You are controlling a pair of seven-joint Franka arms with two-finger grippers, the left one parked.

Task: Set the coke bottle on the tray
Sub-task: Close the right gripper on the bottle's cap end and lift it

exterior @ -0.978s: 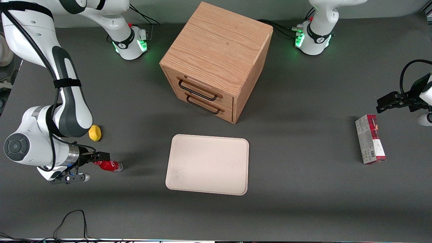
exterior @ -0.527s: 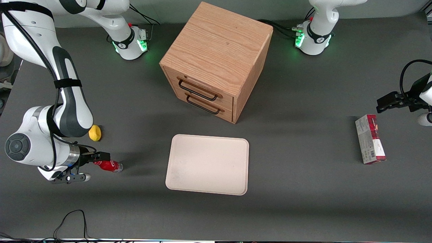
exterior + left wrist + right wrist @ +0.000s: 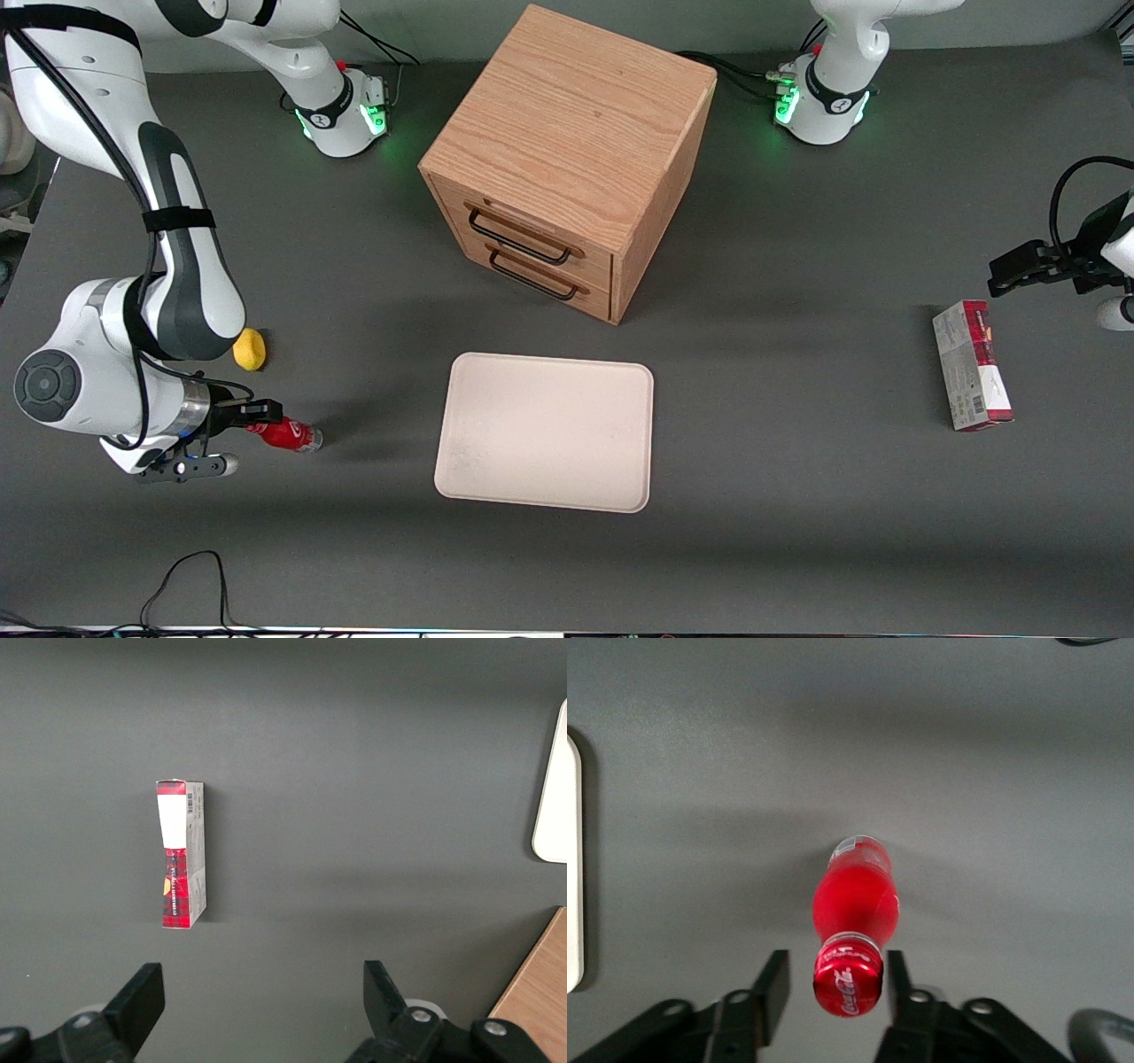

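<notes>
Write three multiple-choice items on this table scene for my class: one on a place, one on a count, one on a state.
1. Where does the coke bottle lie?
A. on the tray
B. on the table, beside the tray
C. on the cabinet

2. How many drawer handles does the cabinet show?
A. one
B. two
C. four

3. How is the gripper?
A. open, a finger on each side of the bottle's cap
B. shut on the lemon
C. lifting the carton

Key: B, the tray holds nothing; B, two dark handles show; A, gaps show beside the cap in the right wrist view.
</notes>
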